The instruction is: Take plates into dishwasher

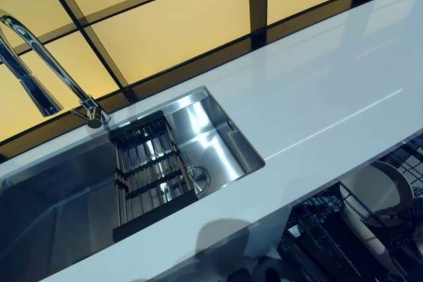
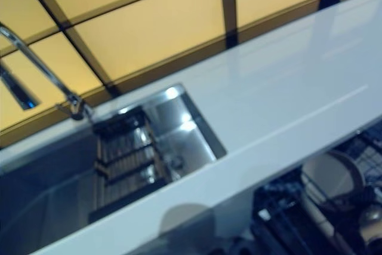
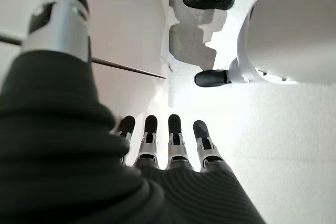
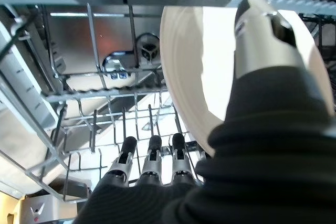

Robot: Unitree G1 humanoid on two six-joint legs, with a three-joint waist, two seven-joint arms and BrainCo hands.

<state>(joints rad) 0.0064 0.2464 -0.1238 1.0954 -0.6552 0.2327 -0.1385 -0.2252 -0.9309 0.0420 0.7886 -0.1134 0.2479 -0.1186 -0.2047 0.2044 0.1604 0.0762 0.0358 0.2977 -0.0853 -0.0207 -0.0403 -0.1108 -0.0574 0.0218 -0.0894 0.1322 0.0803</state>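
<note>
Plate standing inside the dishwasher rack.
At lower right of the head view, the right hand (image 4: 210, 145) was open by the white plate (image 4: 194, 66), within the wire rack (image 4: 94, 98); the left hand (image 3: 157, 145) hung relaxed, grasping nothing.

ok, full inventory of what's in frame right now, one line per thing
counter: one, white, running across the head views
sink: one, steel, set in the counter
rack: one, dark frame with metal bars, lying across the sink
faucet: one, chrome, behind the sink
window panels: several, yellow with dark frames, behind the counter
dishwasher rack: one, grey wire, below the counter edge
plate: one, white, standing on edge in the dishwasher rack
left hand: fingers straight, empty, over a white surface
right hand: thumb against the plate, fingers extended into the dishwasher rack
</note>
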